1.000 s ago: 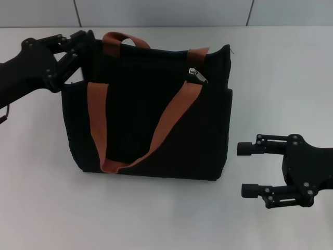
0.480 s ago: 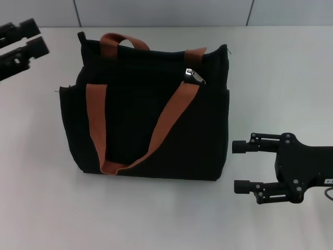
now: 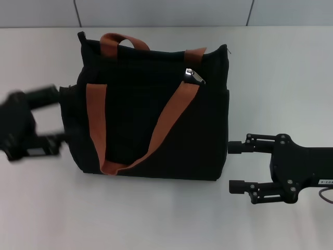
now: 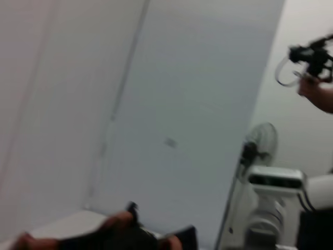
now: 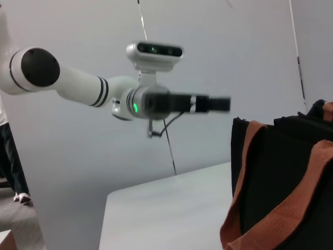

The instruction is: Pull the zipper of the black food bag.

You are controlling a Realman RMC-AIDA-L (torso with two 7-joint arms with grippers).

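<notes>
The black food bag (image 3: 140, 125) stands upright in the middle of the table, with two rust-orange handles (image 3: 171, 112). The zipper (image 3: 195, 75), a silver pull tab, lies near the right end of the bag's top edge. My left gripper (image 3: 56, 117) is open and motion-blurred, right beside the bag's left side. My right gripper (image 3: 233, 166) is open, just off the bag's lower right corner, fingers pointing at the bag. The right wrist view shows the bag (image 5: 291, 166) and, farther off, the left arm (image 5: 171, 102). The left wrist view shows only a bit of the bag, at the bottom edge.
The white table (image 3: 281, 78) stretches around the bag, with a grey wall (image 3: 156, 13) behind. The left wrist view shows a standing fan (image 4: 257, 143) and white equipment (image 4: 276, 179) beyond the table.
My left gripper let go of the bag's back left corner, swung away, then came down to the bag's left side. My right gripper crept left toward the bag.
</notes>
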